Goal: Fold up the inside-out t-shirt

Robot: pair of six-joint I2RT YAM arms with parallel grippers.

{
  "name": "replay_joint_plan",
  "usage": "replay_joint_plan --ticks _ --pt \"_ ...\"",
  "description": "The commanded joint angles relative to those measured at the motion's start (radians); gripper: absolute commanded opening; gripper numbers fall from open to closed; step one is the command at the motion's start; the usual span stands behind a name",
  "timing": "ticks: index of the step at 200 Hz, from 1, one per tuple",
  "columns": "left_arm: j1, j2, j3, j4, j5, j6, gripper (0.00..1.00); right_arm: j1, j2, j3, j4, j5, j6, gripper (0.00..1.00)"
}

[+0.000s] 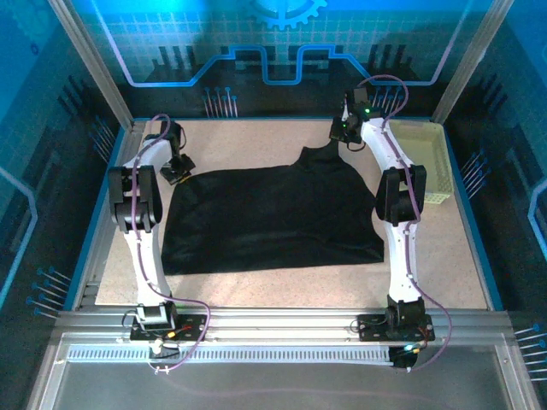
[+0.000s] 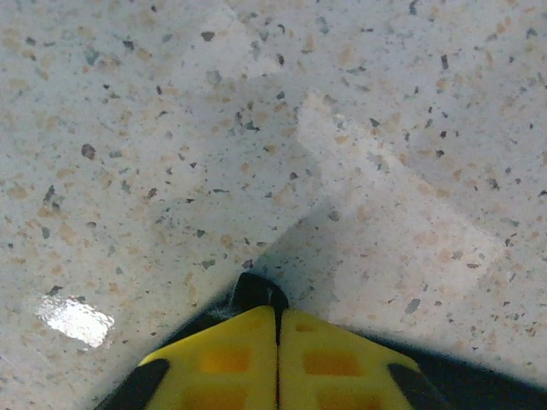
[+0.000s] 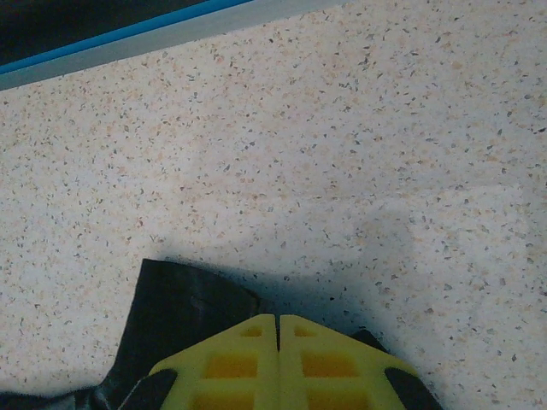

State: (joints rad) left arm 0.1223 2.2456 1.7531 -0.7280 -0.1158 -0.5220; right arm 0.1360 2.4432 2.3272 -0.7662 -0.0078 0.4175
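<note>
The inside-out t-shirt (image 1: 273,218) is plain black and lies spread flat across the middle of the table. My left gripper (image 1: 178,171) sits at the shirt's far left corner. In the left wrist view its yellow fingers (image 2: 231,359) are pressed together, and a small fold of the black t-shirt (image 2: 255,293) pokes out at the left gripper's (image 2: 278,309) tip. My right gripper (image 1: 343,132) is at the far right, where a narrow part of the shirt reaches toward the back. The right gripper (image 3: 278,318) is shut, with the black t-shirt (image 3: 184,316) running under it.
A pale yellow-green plastic basket (image 1: 427,162) stands at the table's right edge, just right of the right arm. Bare speckled tabletop (image 1: 256,137) stretches behind the shirt. A blue-edged metal rim (image 3: 128,38) borders the table's far side.
</note>
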Motion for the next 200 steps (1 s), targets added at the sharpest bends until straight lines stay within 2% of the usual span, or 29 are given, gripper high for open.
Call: replay_joint_plan --ticks 1,36,73,149,200 --pt "-0.004 -0.033 -0.029 -0.003 0.018 0.005 0.04 -0.018 -0.081 -0.007 0.006 0.008 -0.015 0.0" --pt "-0.004 -0.168 -0.132 0.078 0.012 -0.004 0.01 -0.022 -0.161 -0.049 0.019 0.013 -0.024 0.0" --pt "-0.002 -0.333 -0.302 0.211 0.006 -0.007 0.0 -0.021 -0.293 -0.192 0.079 0.015 -0.037 0.0" --pt "-0.001 -0.654 -0.696 0.467 0.019 -0.07 0.0 -0.022 -0.718 -0.786 0.285 0.034 -0.048 0.0" --pt "-0.004 -0.889 -0.968 0.534 0.01 -0.148 0.0 -0.027 -0.982 -1.127 0.332 0.04 0.026 0.0"
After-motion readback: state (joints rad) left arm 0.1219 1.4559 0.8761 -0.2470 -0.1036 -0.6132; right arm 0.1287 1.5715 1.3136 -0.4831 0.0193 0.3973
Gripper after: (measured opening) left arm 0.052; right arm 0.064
